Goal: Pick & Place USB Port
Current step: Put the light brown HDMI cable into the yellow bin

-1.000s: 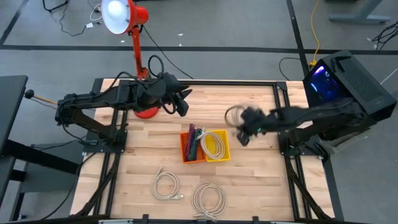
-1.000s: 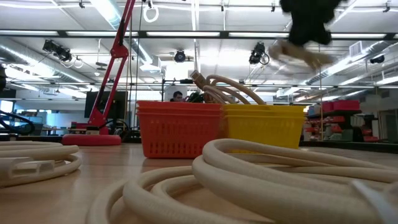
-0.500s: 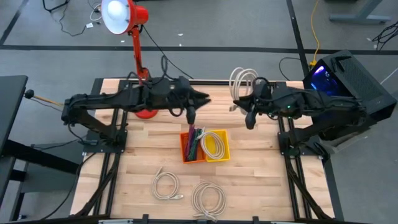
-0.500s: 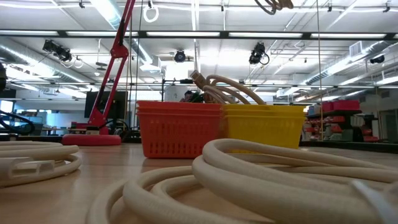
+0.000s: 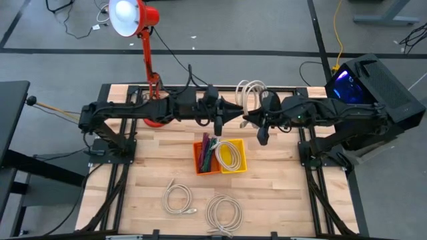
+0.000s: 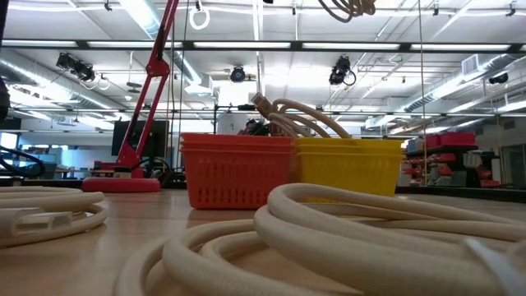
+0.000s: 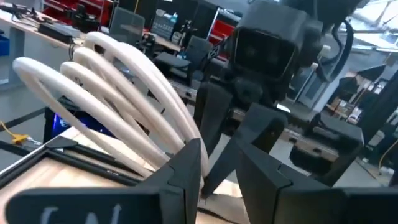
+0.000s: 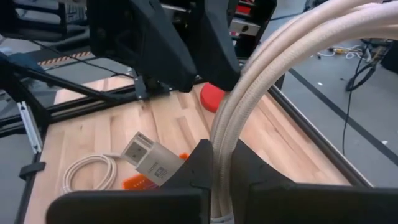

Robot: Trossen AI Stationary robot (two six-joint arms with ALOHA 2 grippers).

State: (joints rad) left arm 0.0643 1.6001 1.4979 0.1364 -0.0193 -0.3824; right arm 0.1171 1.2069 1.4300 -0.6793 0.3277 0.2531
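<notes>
a coiled white usb cable is held aloft over the back of the table, pinched in the closed right gripper. the left gripper is met tip to tip, its fingers partly parted beside the coil, nothing visibly gripped.

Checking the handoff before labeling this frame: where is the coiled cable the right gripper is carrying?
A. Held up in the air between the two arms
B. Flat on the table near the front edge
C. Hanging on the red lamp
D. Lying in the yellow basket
A: the right gripper is shut on the white coiled cable, raised above the table facing the left gripper, well clear of the yellow basket.
</notes>
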